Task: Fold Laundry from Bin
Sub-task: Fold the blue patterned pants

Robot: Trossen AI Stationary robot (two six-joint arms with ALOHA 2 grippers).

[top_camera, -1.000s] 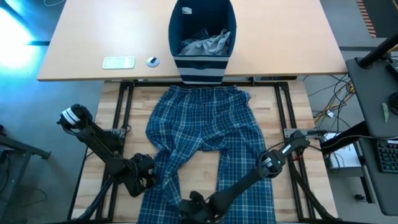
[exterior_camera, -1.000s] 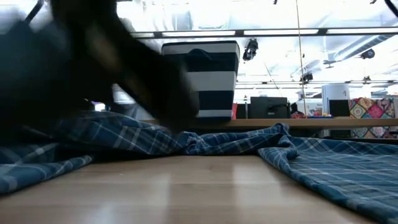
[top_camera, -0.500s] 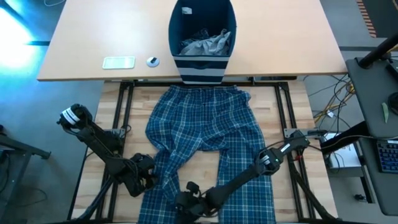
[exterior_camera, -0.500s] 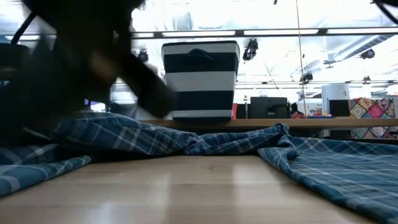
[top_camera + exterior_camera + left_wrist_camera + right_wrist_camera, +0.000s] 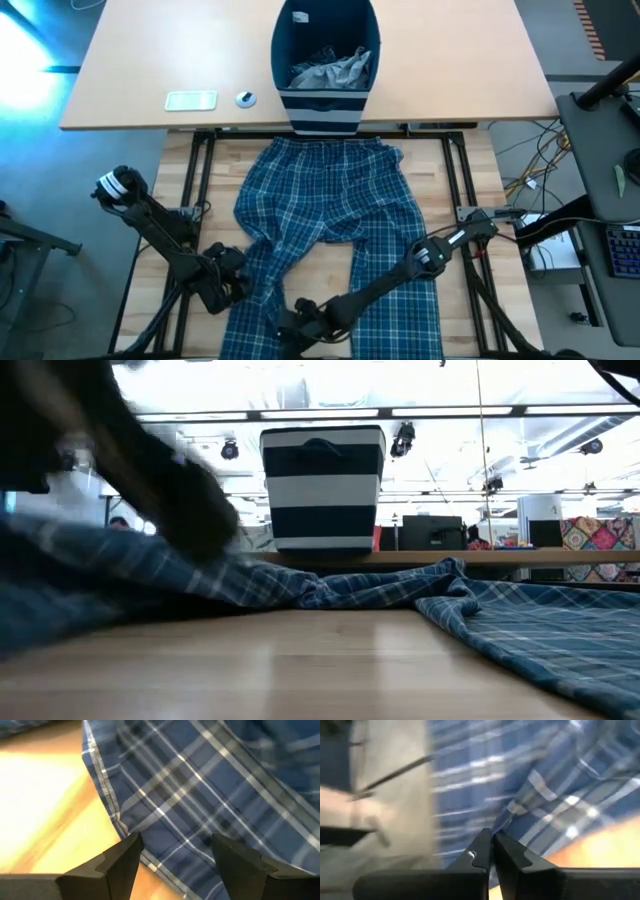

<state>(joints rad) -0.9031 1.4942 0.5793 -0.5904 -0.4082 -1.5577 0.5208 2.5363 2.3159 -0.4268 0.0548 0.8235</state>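
We're looking down on the plaid trousers (image 5: 330, 235), spread flat on the wooden worktop (image 5: 445, 175) with the waistband toward the bin (image 5: 326, 60) and the legs running to the near edge. The bin stands on the paler worktop beyond, with grey cloth (image 5: 333, 70) bunched inside it. The right end effector (image 5: 300, 322) reaches across to the trousers' left leg near the hem. Its wrist view shows the two fingers (image 5: 485, 851) pressed together, with a fold of plaid at their tips, though whether cloth is actually pinched we cannot tell. The left end effector (image 5: 232, 283) sits at the outer edge of that same leg. Its fingers (image 5: 122, 857) stand well apart, straddling the hem, with nothing gripped. From the low view, the plaid fabric (image 5: 130, 570) rises in a rumpled heap at the left.
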